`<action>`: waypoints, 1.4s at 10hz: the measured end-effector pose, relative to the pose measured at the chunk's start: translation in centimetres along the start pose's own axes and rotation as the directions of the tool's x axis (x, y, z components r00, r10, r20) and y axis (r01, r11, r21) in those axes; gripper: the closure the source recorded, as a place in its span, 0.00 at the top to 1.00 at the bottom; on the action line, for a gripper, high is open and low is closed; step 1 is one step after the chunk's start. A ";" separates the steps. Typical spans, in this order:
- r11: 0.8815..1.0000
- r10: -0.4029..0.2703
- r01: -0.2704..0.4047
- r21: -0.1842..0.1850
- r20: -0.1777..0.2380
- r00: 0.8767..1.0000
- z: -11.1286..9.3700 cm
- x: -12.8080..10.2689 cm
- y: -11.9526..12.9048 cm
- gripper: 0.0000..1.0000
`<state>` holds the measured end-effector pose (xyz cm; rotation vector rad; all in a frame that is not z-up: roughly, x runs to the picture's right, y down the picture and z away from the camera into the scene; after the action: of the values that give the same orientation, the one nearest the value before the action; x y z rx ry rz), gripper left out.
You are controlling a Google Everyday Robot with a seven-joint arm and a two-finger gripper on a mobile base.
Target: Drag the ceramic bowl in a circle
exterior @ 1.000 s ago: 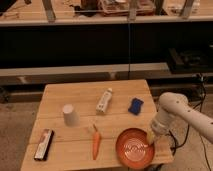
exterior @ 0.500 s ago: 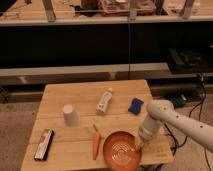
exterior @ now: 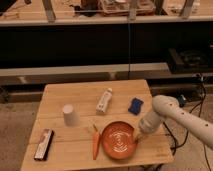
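**Orange-red bowl at the table's front edge**

Orange-red, the ceramic bowl (exterior: pixel 119 140) sits on the wooden table (exterior: pixel 75 97) near its front edge, a carrot (exterior: pixel 96 142) just beside its left rim. The end effector (exterior: pixel 138 136) reaches down at the bowl's right rim; its fingers are together. A white cup (exterior: pixel 70 115), white bottle (exterior: pixel 104 101) and blue sponge (exterior: pixel 135 105) lie behind.
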<state>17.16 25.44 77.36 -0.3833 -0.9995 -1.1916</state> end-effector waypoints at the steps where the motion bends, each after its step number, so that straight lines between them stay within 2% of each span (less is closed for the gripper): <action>1: 0.999 0.036 -0.035 0.022 -0.016 0.999 0.1 1.0 -0.3 0.01; 3: 0.997 0.074 -0.073 0.034 -0.037 0.997 0.5 1.9 -1.0 0.01; 4: 0.995 0.094 -0.092 0.030 -0.063 0.994 0.4 2.8 -1.2 0.01; 6: 0.990 0.137 -0.135 0.029 -0.121 0.983 -1.0 3.7 -0.1 0.01; 7: 0.989 0.150 -0.147 0.025 -0.151 0.977 -2.1 4.0 0.7 0.01; 9: 0.981 0.192 -0.193 0.022 -0.240 0.952 -6.2 4.9 3.7 0.01; 10: 0.978 0.204 -0.206 0.019 -0.259 0.944 -7.4 5.0 5.0 0.01; 11: 0.976 0.211 -0.216 0.011 -0.271 0.939 -8.7 5.3 6.3 0.01; 12: 0.975 0.213 -0.220 0.004 -0.268 0.939 -9.7 5.5 7.7 0.01; 14: 0.978 0.199 -0.208 -0.020 -0.204 0.958 -10.2 5.1 10.3 0.01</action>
<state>31.07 18.92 78.43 -0.3806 -0.7422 -1.0426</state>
